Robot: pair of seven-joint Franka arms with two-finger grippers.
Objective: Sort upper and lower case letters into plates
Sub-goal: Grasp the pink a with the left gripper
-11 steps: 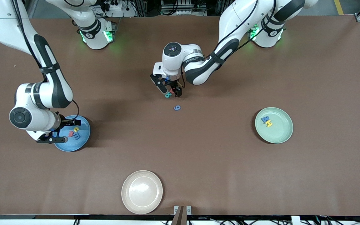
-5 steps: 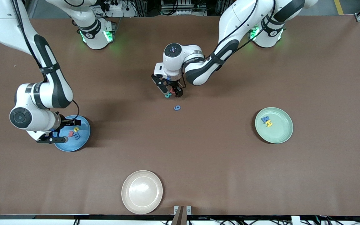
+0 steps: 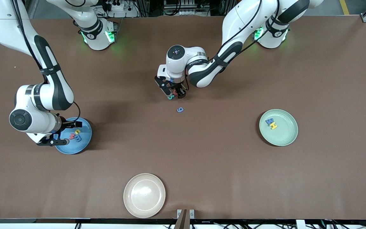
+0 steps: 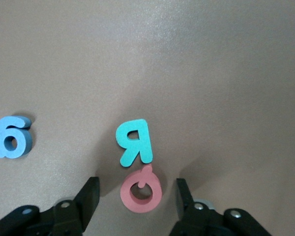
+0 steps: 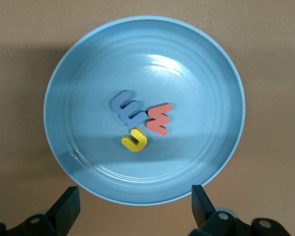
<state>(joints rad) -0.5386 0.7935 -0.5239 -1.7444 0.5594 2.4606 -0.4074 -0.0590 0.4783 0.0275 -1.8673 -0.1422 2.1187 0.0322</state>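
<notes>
Meanwhile, left hand [image 4: 137, 196] straddles the red letter [image 4: 140, 191], gaps either side.

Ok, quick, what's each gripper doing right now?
Left gripper: open around the red letter, not gripping.
Right gripper: open, empty, over the blue plate.

Blue plate [image 5: 78, 64], centre of the right wrist frame: smooth, glossy, with soft highlights on its concentric rings. Red letter [image 5: 159, 118], blue letter [image 5: 126, 106] and yellow letter [image 5: 134, 141] in it: matt, foam-like. Teal letter [image 4: 133, 141], lower centre of the left wrist frame: same matt finish. Brown table [image 3: 221, 178]: matt, finely grained. Cream plate [image 3: 129, 187], lower front frame: faintly glossy.
</notes>
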